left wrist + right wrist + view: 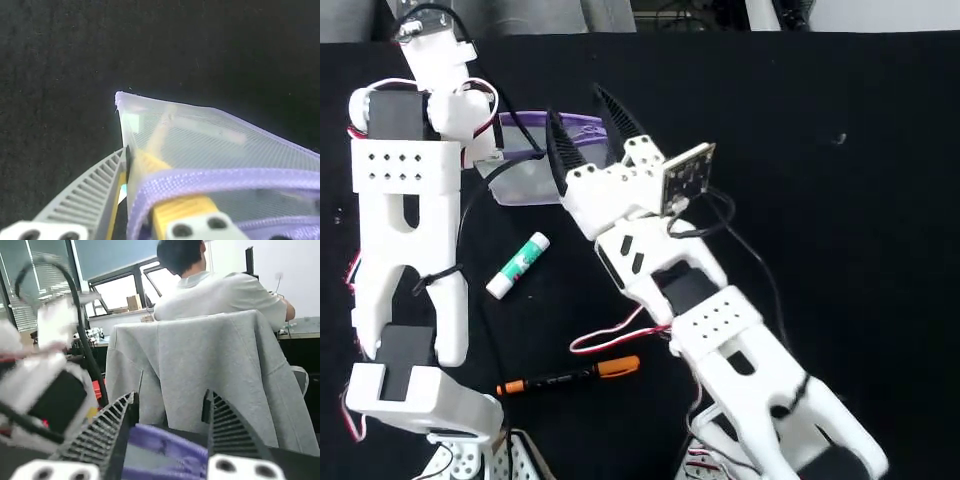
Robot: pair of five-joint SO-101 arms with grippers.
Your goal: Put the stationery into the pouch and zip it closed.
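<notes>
1. Nearest, flat on the black bench [840, 250]: a pen [570, 374] with a black barrel and an orange cap, well apart from the pouch.
2. A little farther, a glue stick [518, 265], white with a green label, lying slantwise on the bench between the two arms. Near the pouch, but not touching it.
3. Beyond that, the right gripper [588, 135] [170, 405], partly open, one black ribbed finger to either side of the pouch's purple zip edge. In the right wrist view, that purple edge low between the fingers; touching or not, impossible to tell.
4. Next, the pouch [525, 178] [210, 145] [165, 445], translucent mesh with a purple zipper band, at the far part of the bench between the two grippers. Through the mesh in the left wrist view, a yellowish stick and a pale bar inside, too blurred to name.
5. At the pouch's end toward the left arm, the left gripper [488, 150] [132, 165], closed on the pouch's corner, the mesh pinched between a grey ribbed finger and a yellow one.
</notes>
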